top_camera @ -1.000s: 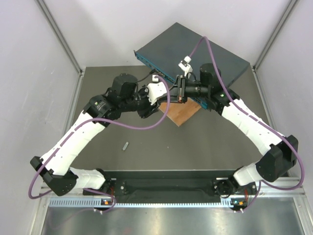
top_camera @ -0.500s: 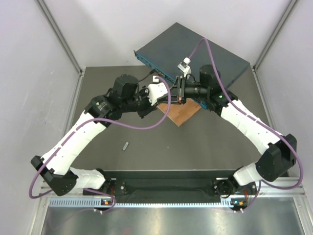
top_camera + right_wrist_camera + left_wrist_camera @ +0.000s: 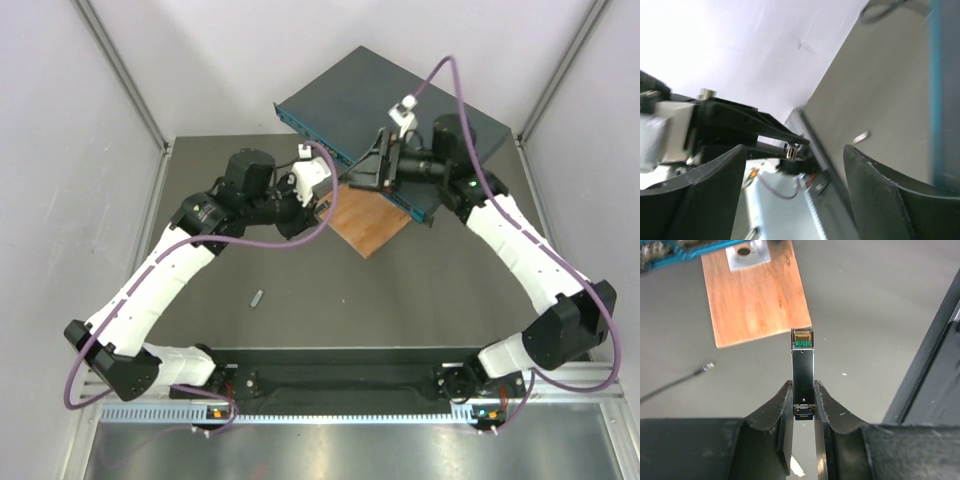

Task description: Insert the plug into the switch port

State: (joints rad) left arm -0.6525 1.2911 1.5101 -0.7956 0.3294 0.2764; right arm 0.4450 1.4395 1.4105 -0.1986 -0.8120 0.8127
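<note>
In the left wrist view my left gripper (image 3: 803,388) is shut on the plug (image 3: 803,365), a slim dark metal module whose green-and-gold contact end points away from me. It hangs over the grey table just below the wooden board (image 3: 755,295). From above, the left gripper (image 3: 333,192) sits in front of the teal face of the dark blue-grey switch (image 3: 400,100). My right gripper (image 3: 366,165) hovers just right of it, jaws spread wide and empty. Between the right gripper's (image 3: 794,148) fingers I see the plug (image 3: 792,151) held in the left jaws.
The thin brown wooden board (image 3: 365,222) lies under the switch's front corner, with a metal plate (image 3: 746,254) at its far end. A small grey piece (image 3: 257,297) lies on the table to the left. Purple cables trail from both wrists. Walls close the cell on three sides.
The right gripper has opened and pulled back up and to the right, away from the plug. The left gripper has closed on the plug and barely shifted.
</note>
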